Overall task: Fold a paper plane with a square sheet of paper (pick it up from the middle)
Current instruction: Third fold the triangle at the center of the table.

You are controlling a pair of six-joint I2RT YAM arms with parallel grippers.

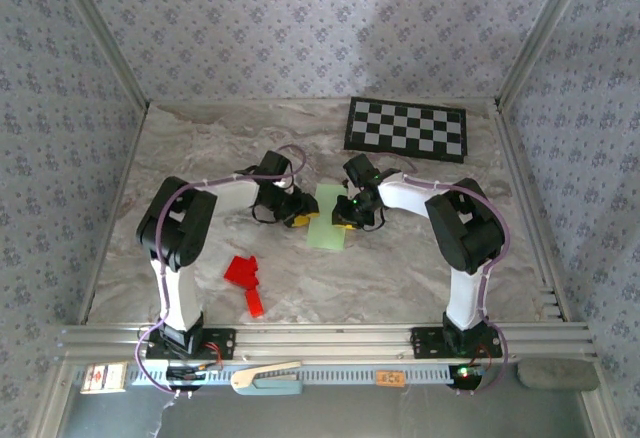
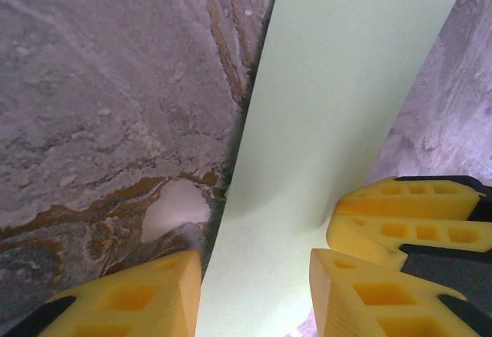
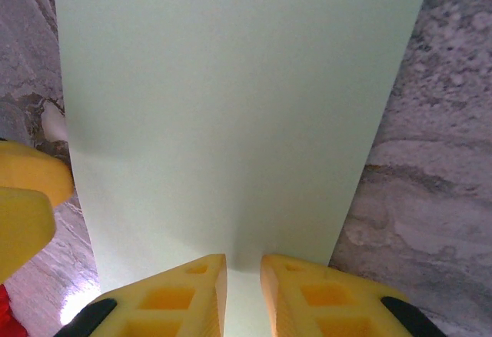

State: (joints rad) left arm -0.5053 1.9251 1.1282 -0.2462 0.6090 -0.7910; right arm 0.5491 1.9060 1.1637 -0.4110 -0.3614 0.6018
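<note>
The pale green sheet of paper (image 1: 328,217) lies mid-table as a long narrow strip between my two grippers. My left gripper (image 1: 296,215) is at its left edge. In the left wrist view this gripper (image 2: 254,256) is open, with its yellow fingers (image 2: 146,298) on either side of the paper (image 2: 338,106). My right gripper (image 1: 349,220) is at the strip's right edge. In the right wrist view its jaws (image 3: 244,260) are nearly together, just over the flat paper (image 3: 231,106). No finished paper plane is in view.
A black-and-white checkerboard (image 1: 407,128) lies at the back right. A bright red paper shape (image 1: 245,276) lies front left on the marble table (image 1: 420,268). Patterned walls close in the back and both sides.
</note>
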